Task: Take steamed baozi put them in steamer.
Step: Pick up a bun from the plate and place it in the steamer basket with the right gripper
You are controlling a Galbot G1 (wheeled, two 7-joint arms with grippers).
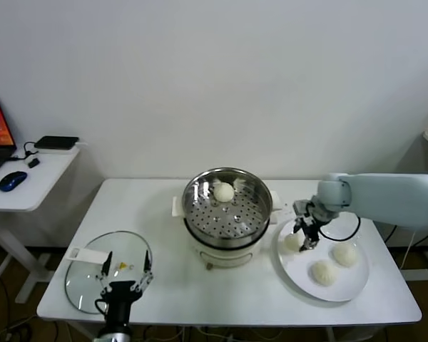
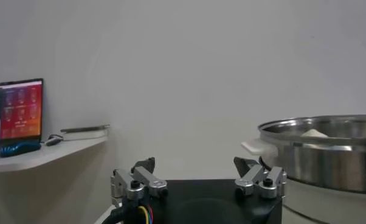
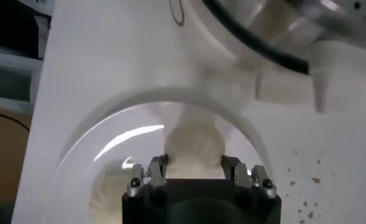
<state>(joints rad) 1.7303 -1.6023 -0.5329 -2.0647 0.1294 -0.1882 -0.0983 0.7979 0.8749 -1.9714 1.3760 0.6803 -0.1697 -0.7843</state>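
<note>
The steel steamer (image 1: 192, 208) stands mid-table on its cream base, with one baozi (image 1: 223, 192) on the perforated tray at the back. Two baozi lie on the white plate (image 1: 346, 291) to its right, and a third is being lifted off it. My right gripper (image 1: 304, 241) lifts the plate's left baozi (image 1: 292, 243). In the right wrist view the right gripper (image 3: 194, 163) has a finger pressed to each side of that baozi (image 3: 194, 145), which is rising off the plate (image 3: 110, 125). The other two baozi (image 1: 344, 254) (image 1: 323, 271) lie free. My left gripper (image 1: 126, 265) is parked open at the front left.
A round glass lid (image 1: 82, 278) lies flat at the front left, under the left gripper (image 2: 194, 164). The steamer wall (image 2: 329, 155) rises to that gripper's right. A side desk (image 1: 36, 178) with a mouse and laptop stands beyond the table's left edge.
</note>
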